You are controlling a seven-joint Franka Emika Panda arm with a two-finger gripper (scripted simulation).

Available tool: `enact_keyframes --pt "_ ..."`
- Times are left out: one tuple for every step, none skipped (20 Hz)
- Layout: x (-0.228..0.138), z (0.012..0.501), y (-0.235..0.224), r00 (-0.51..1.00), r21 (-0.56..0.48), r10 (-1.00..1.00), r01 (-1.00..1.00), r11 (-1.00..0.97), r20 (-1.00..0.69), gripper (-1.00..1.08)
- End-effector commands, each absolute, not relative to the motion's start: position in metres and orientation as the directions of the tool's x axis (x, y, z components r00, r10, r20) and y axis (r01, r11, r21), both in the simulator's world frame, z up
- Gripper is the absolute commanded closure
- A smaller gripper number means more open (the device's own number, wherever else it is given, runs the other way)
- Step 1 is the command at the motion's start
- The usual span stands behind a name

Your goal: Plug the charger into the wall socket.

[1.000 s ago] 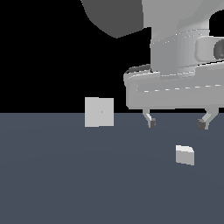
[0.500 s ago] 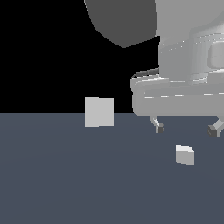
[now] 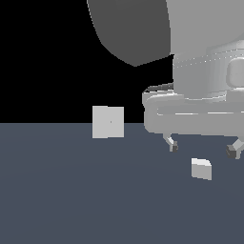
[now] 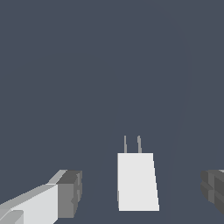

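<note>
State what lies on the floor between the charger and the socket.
Nothing: the exterior view shows bare floor between charger and socket.

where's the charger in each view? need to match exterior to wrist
Exterior view: the charger lies on the dark floor toward the exterior view's right, below the gripper and well apart from the wall socket.
Wrist view: the charger is a white block with two thin prongs, sitting between the two fingertips, untouched.
Shared landmark: the open gripper's dark fingertips flank the charger in both views.
</note>
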State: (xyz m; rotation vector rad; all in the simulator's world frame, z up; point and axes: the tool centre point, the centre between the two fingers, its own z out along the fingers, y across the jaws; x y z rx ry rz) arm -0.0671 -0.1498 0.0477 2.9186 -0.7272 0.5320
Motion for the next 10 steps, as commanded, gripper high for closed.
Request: enact_keyframes --pt "-0.068 0.037 -0.150 0.826 0.000 -0.440 -0.470 -0.883 0.352 -0.92" --pt "-0.068 0.032 -0.150 0.826 0.000 -0.440 -0.470 -0.883 0.352 -0.92" --pt "-0.068 0.028 -0.150 0.826 -0.001 -0.441 -0.470 -0.882 0.353 -0.92" --pt "-0.068 0.024 -0.150 0.826 -0.001 -0.441 -0.470 -0.882 0.353 -0.92" --pt "-0.068 0.020 -0.150 0.826 -0.001 -0.441 -0.470 -0.882 0.353 -0.92" --pt "-0.068 0.018 -0.150 0.825 -0.001 -0.441 -0.471 -0.882 0.353 -0.92" --pt "-0.067 0.016 -0.150 0.825 -0.001 -0.441 -0.471 -0.882 0.353 -0.92" --pt "-0.067 0.014 -0.150 0.825 -0.001 -0.441 -0.471 -0.882 0.353 -0.92" --pt "-0.067 0.013 -0.150 0.825 -0.001 -0.441 -0.471 -0.882 0.353 -0.92" --pt "-0.067 0.012 -0.150 0.825 -0.001 -0.441 -0.471 -0.882 0.353 -0.92"
